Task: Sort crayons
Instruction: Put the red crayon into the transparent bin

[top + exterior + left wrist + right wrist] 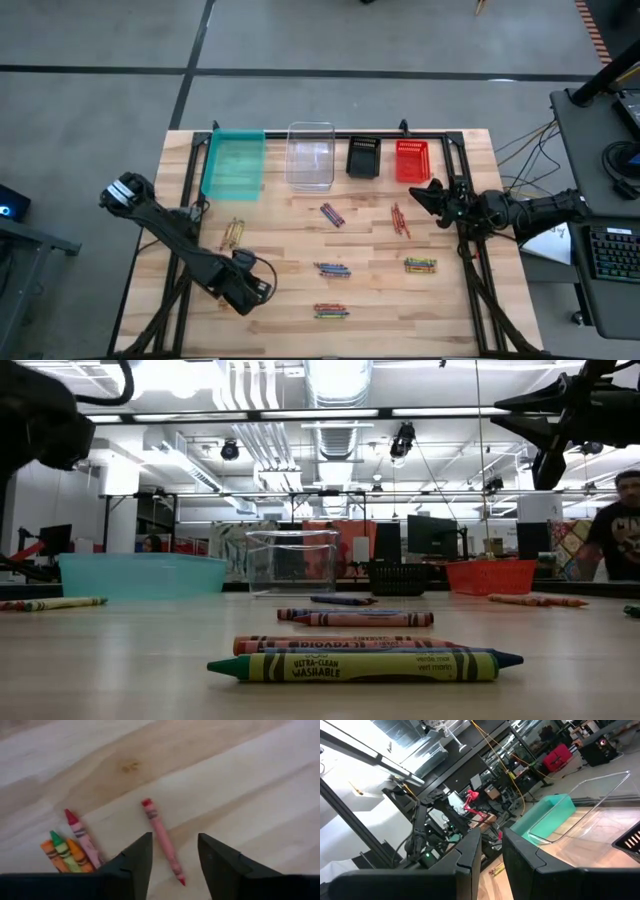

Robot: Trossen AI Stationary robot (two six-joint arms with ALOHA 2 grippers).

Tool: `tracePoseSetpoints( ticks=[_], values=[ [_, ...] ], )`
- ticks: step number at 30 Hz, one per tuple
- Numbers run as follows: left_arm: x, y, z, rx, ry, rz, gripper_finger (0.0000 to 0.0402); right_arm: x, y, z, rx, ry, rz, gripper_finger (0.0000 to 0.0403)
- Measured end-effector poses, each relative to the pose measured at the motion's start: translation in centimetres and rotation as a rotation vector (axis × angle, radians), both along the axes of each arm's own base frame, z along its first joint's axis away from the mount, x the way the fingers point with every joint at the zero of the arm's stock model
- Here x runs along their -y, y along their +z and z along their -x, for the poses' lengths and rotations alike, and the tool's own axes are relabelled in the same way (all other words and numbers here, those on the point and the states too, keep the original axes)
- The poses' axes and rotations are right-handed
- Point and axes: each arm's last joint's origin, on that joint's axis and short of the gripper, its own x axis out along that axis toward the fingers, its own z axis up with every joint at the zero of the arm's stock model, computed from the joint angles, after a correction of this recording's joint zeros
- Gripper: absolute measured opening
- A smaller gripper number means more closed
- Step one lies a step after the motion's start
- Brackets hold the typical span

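The left gripper (172,857) hangs low over the table's (290,250) front-left part with its fingers (137,857) parted, holding nothing — a red crayon (162,840) lies on the wood in the gap between them, and whether the tips touch it I cannot tell. Just beside it lies a cluster of 4 crayons (70,847): 1 red, 1 green, 2 orange. Along the back edge stand 4 bins, 1 of each: teal bin (234,163), clear bin (310,155), black bin (363,157), red bin (412,160). The crayons lie in 7 loose groups on the wood, from the group by the left arm (233,233) to the one at the right (420,265). The right gripper (432,196) is raised by the red bin, fingers slightly apart — nothing is held between them.
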Motion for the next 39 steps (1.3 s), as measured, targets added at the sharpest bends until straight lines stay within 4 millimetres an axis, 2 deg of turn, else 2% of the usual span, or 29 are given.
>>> tracePoseSetpoints(
  ticks=[6,18,25,35,39],
  values=[
    [0.0,-1.2,-0.2,-0.041,0.011,-0.045,0.0164,0.0,0.3,0.0,0.007,0.000,-0.001,0.0068],
    [0.3,-3.4,-0.5,-0.106,0.011,-0.104,0.0155,0.0,1.4,0.2,0.036,-0.002,0.004,0.0068],
    [0.3,-3.8,-0.6,-0.105,0.012,-0.128,0.0115,0.0,1.7,0.2,0.042,-0.003,0.006,0.0068],
    [0.3,-3.9,-0.8,-0.090,-0.005,-0.157,0.0014,0.0,1.7,0.2,0.032,-0.011,0.036,0.0068],
    [0.4,-3.8,-0.9,-0.090,-0.037,-0.164,0.0006,0.0,1.6,0.2,0.028,-0.013,0.045,0.0068]
  ],
)
